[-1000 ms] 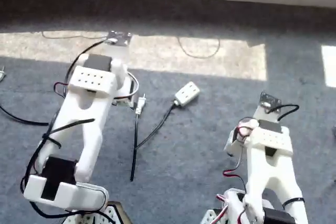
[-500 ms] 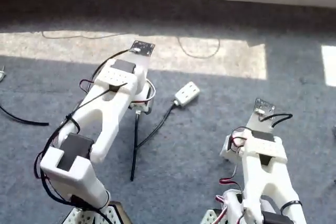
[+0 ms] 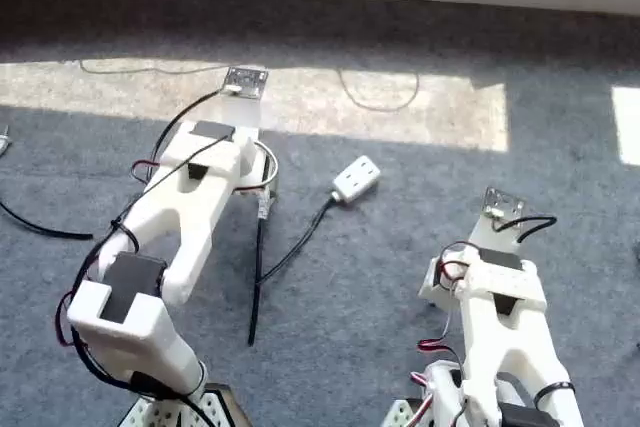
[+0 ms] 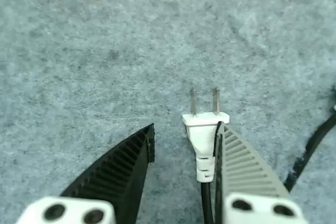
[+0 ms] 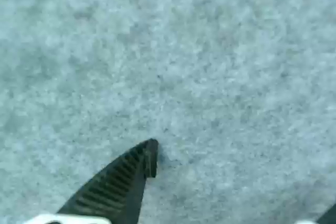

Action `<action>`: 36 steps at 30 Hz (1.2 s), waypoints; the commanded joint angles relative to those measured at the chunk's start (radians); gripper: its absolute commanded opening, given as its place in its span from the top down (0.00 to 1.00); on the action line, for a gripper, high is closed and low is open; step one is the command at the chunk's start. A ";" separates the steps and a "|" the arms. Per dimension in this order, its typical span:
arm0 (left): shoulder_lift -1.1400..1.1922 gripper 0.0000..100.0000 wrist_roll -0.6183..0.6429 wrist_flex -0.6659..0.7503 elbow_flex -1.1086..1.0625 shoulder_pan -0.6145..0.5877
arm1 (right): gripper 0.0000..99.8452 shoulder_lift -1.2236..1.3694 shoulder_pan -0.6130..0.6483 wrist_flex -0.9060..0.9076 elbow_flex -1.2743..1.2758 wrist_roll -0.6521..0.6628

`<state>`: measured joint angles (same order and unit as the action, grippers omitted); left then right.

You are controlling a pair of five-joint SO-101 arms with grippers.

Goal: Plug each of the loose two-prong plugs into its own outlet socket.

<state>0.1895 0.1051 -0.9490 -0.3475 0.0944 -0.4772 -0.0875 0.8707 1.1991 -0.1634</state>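
Carpet: grey carpet is covering the whole work surface, and a band of sunlight is falling across its far side.

Left arm: the left arm is stretching out from its base at the near edge. Its wrist is hanging over the plug, with red and black wires looping along its side.

Right arm: the right arm is standing well apart from the socket and the plug, and its wrist is hanging over bare carpet.

Cords: a black cord is running from the plug back toward the near edge. A second black cord is curving from the socket to meet it.

Socket: the white socket is lying on the carpet just past the left wrist, apart from the plug.

Plug: the white plug is lying flat on the carpet in the high view. In the left wrist view the plug is pointing both prongs away from the camera.

Left gripper: the left gripper is standing open with a moderate gap. The plug is sitting between its fingers, resting against one and apart from the other, so it is not being squeezed.

Right gripper: the right gripper is standing wide open over bare carpet, holding nothing.
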 commanded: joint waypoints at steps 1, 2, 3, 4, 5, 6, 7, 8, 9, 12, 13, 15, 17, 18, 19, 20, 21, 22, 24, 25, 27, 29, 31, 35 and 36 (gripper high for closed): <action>-0.005 0.82 -0.005 0.098 -0.048 -0.047 | 0.50 -0.008 0.013 -0.025 -0.002 -0.011; -0.005 0.82 -0.005 0.098 -0.048 -0.058 | 0.50 -0.008 0.013 -0.025 -0.002 -0.011; -0.005 0.82 -0.005 0.100 -0.048 -0.071 | 0.50 -0.008 0.013 -0.025 -0.002 -0.011; -0.004 0.82 -0.005 0.100 -0.048 -0.088 | 0.50 -0.008 0.013 -0.025 -0.002 -0.011; -0.004 0.82 -0.005 0.100 -0.048 -0.102 | 0.50 -0.008 0.013 -0.025 -0.002 -0.011; -0.004 0.82 -0.005 0.100 -0.048 -0.119 | 0.50 -0.007 0.013 -0.025 -0.002 -0.011; -0.004 0.82 -0.005 0.100 -0.050 -0.130 | 0.50 -0.007 0.013 -0.025 -0.002 -0.011; -0.004 0.82 -0.005 0.100 -0.050 -0.137 | 0.50 -0.007 0.013 -0.025 -0.002 -0.011; -0.004 0.82 -0.005 0.100 -0.051 -0.140 | 0.50 -0.007 0.013 -0.025 -0.002 -0.011; -0.004 0.82 -0.005 0.100 -0.056 -0.139 | 0.50 -0.007 0.013 -0.025 -0.002 -0.011; -0.002 0.82 -0.005 0.100 -0.056 -0.137 | 0.50 -0.007 0.013 -0.025 -0.002 -0.011; -0.002 0.82 0.000 0.100 -0.056 -0.124 | 0.50 -0.007 0.013 -0.025 -0.002 -0.011; -0.002 0.82 0.000 0.100 -0.059 -0.094 | 0.50 -0.007 0.013 -0.025 -0.002 -0.011; -0.002 0.82 0.000 0.097 -0.059 -0.073 | 0.50 -0.007 0.013 -0.025 -0.002 -0.011; -0.002 0.82 0.000 0.097 -0.059 -0.051 | 0.50 -0.007 0.013 -0.025 -0.002 -0.011; -0.002 0.82 0.000 0.095 -0.059 -0.027 | 0.50 -0.007 0.013 -0.025 -0.002 -0.011; -0.002 0.82 0.000 0.095 -0.059 -0.004 | 0.50 -0.007 0.013 -0.025 -0.002 -0.011; -0.002 0.82 0.000 0.095 -0.059 0.021 | 0.50 -0.007 0.013 -0.025 -0.002 -0.011; -0.002 0.82 0.000 0.095 -0.059 0.067 | 0.50 -0.007 0.013 -0.025 -0.002 -0.011; -0.002 0.82 0.000 0.095 -0.059 0.085 | 0.50 -0.007 0.013 -0.025 -0.002 -0.011; -0.002 0.82 -0.002 0.097 -0.059 0.108 | 0.50 -0.007 0.013 -0.025 -0.002 -0.011; -0.002 0.82 -0.002 0.098 -0.059 0.114 | 0.50 -0.007 0.013 -0.025 -0.002 -0.011; -0.002 0.82 0.000 0.098 -0.059 0.114 | 0.50 -0.007 0.013 -0.025 -0.002 -0.011; -0.002 0.82 0.000 0.100 -0.059 0.117 | 0.50 -0.007 0.013 -0.025 -0.002 -0.011; -0.002 0.82 0.000 0.100 -0.059 0.117 | 0.50 -0.007 0.013 -0.025 -0.002 -0.011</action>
<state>0.1956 0.1066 -0.8615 -0.4089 0.2002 -0.4772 -0.0890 0.8707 1.1991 -0.1634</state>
